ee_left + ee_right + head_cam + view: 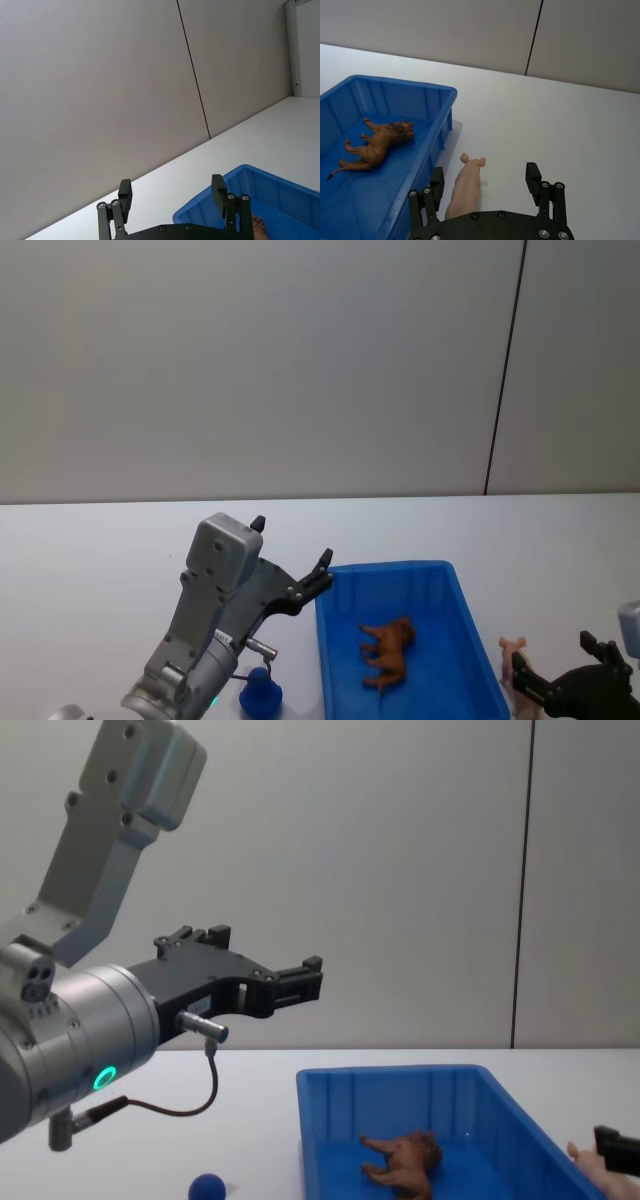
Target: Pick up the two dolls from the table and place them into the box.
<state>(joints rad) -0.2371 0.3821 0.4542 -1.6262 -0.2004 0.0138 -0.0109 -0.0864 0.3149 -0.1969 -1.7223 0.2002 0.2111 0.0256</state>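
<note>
Two dolls and one box: the brown doll [377, 142], a four-legged animal with a shaggy mane and a thin tail, lies on its side on the floor of the blue box [395, 82], at the middle left of the right wrist view. The box is a single rectangular bin of glossy plastic with ribbed walls and a thick rim. It stands on the plain white counter [545, 125].

The pale pink doll [467, 182], smooth and slim with a blunt snout, lies on the counter just outside the box's wall, low in the centre of the same frame. The right tool [485, 176] is moving above and beside it, open. Its two black fingers are spread wide, and neither can be seen pressing on the figure. In the head view this pair occupies the lower right corner.

The left tool [171, 192] hangs released and empty above the counter, its two black fingers parted. In the head view it is at lower centre-left, just beside the box's upper left corner.

One small dark-blue object with a round knob on top of a wider body stands on the counter at the bottom of the head view, left of the box. A flat grey wall [250, 360] with one thin dark seam fills the upper half.
</note>
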